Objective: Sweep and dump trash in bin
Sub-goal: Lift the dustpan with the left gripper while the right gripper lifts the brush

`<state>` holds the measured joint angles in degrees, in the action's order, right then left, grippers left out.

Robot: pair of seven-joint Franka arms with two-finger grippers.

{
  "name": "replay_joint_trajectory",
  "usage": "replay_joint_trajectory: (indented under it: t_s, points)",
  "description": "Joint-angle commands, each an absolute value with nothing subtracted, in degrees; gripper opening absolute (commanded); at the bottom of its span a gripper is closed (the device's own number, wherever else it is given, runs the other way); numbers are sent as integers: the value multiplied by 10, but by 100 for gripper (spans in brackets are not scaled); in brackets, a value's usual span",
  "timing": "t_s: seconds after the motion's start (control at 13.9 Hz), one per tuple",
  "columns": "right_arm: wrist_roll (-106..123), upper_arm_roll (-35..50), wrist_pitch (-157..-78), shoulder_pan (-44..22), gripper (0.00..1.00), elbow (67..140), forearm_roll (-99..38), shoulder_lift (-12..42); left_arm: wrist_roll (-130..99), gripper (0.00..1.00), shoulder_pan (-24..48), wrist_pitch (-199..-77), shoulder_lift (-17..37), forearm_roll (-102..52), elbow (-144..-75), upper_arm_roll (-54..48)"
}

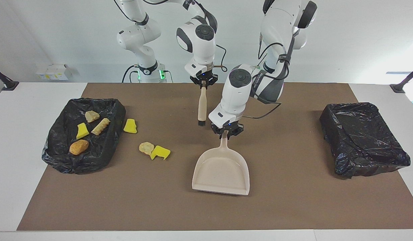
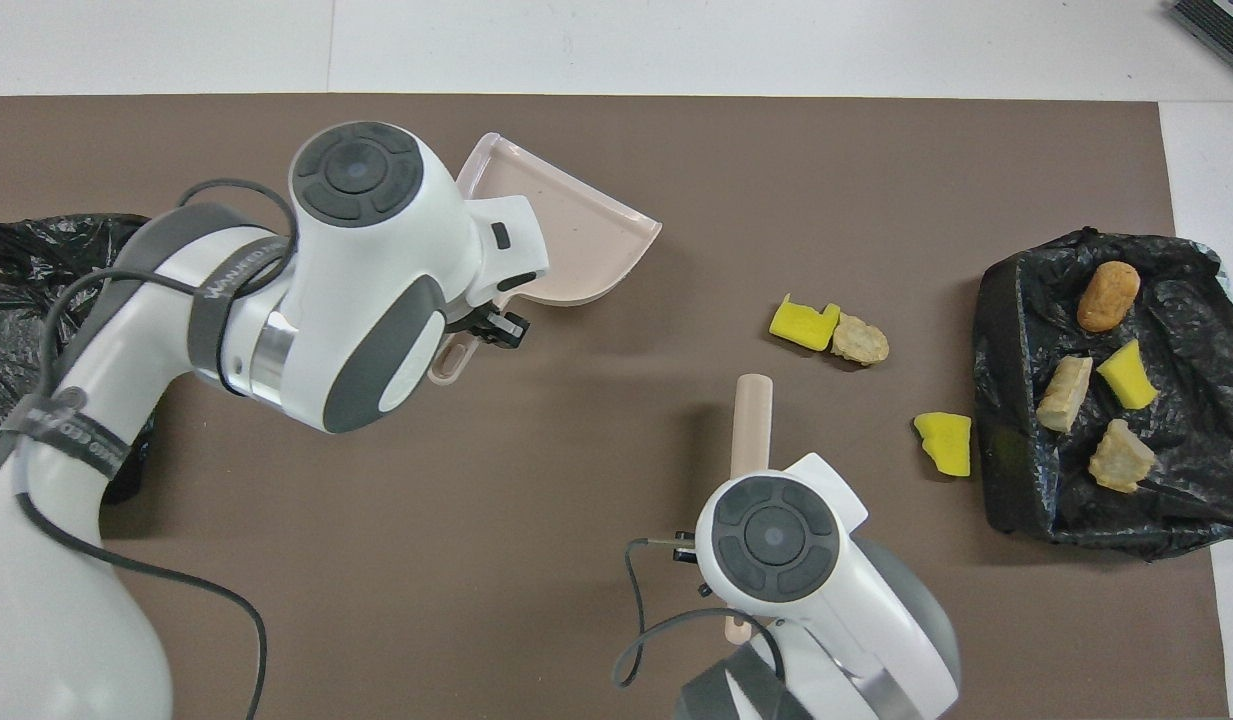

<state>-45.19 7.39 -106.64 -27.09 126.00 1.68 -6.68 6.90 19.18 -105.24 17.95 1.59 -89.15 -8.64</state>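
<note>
With the left claw [image 1: 226, 133] clamped on the dustpan [image 1: 221, 172] handle and the right claw [image 1: 203, 83] shut on the brush [image 1: 202, 107], three trash scraps [image 1: 154, 150] lying left of frame centre could scatter past a tilted pan.

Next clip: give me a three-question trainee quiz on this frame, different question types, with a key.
1. True or false: the left end effector is shut on the dustpan handle.
2. How many scraps lie on the mat outside the bin that already holds scraps?
A. one
B. three
C. five
3. Fill in: the right end effector holds a ____ that hangs level over the mat.

Key
1. True.
2. B: a yellow sponge chunk beside that bin, plus a bread lump and another yellow chunk touching each other, nearer the dustpan.
3. brush
</note>
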Motion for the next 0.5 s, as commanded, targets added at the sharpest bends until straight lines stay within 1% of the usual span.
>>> replay_joint_trajectory:
  t_s: [0.0, 0.07, 0.22, 0.29, 0.43]
  points:
    - [-447, 79, -1041, -209, 0, 1258, 62, -65, 230, 0, 143, -1038, 98, 25, -959, -90]
    - [-440, 81, -1036, -172, 0, 1261, 101, -62, 284, 0, 133, -1038, 75, 25, -982, -89]
    - [-388, 81, -1029, -109, 0, 1265, 140, -56, 363, 0, 113, -1045, 55, 34, -1015, -89]
    - [-345, 81, -1030, -85, 0, 1270, 158, -56, 385, 0, 113, -1048, 47, 50, -1027, -89]
    - [-312, 82, -1029, -56, 0, 1281, 188, -58, 424, 0, 112, -1061, 27, 71, -1062, -89]
